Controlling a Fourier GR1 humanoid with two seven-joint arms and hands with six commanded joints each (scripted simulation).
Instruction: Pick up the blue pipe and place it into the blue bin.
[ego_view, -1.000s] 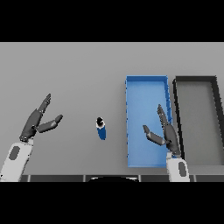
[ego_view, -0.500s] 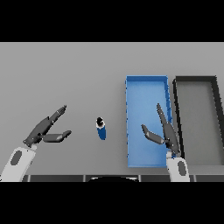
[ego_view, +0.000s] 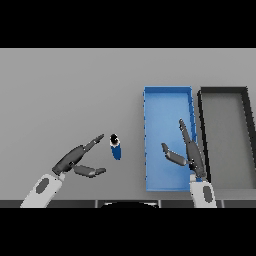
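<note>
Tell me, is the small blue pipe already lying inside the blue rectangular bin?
No, the small blue pipe stands on the grey table, left of the blue rectangular bin, near the left hand.

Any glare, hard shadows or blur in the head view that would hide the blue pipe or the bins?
Head view: lighting is flat and even, no glare on the grey table; the blue pipe stands out clearly, its dark top visible; blue bin and dark bin have crisp edges; left hand and right hand cast no strong shadows.
</note>
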